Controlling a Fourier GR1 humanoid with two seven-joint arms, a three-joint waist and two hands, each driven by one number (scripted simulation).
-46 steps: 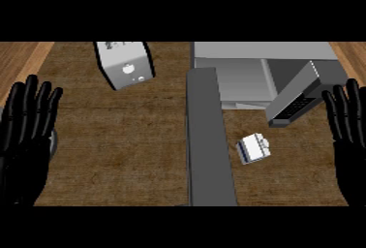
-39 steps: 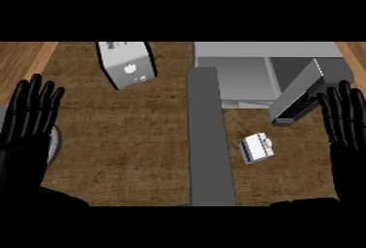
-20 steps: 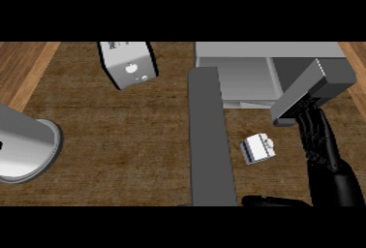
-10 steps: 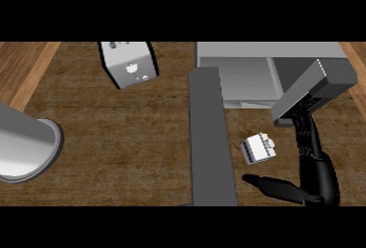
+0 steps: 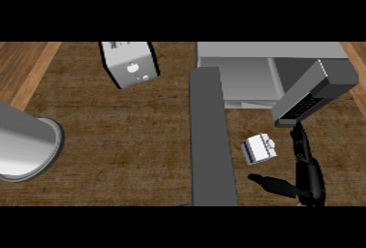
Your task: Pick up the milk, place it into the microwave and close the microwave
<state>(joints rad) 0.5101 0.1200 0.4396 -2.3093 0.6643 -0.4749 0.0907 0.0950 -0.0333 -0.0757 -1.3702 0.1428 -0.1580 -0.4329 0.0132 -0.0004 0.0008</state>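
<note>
The milk [image 5: 259, 148] is a small white carton lying on the brown counter, just right of a long grey strip [image 5: 211, 140]. My right hand [image 5: 309, 175] is open and edge-on to the right of the carton. Its fingers [image 5: 299, 141] stretch up towards the grey object with a black keypad, and its thumb [image 5: 270, 183] sticks out left below the carton. I see no contact with the milk. The microwave [image 5: 247, 72] stands at the back right with its door [image 5: 313, 93] swung open. A grey cylindrical object [image 5: 22, 147] shows at the left edge; my left arm is out of view.
A grey box-shaped appliance [image 5: 129, 63] stands at the back, left of the microwave. The counter's wooden edge [image 5: 25, 68] runs along the far left. Bare brown counter [image 5: 121, 140] lies between the grey cylindrical object and the grey strip.
Both hands were raised, open, at the view's sides. The right hand has since turned edge-on and come in beside the milk. The left hand has left the view.
</note>
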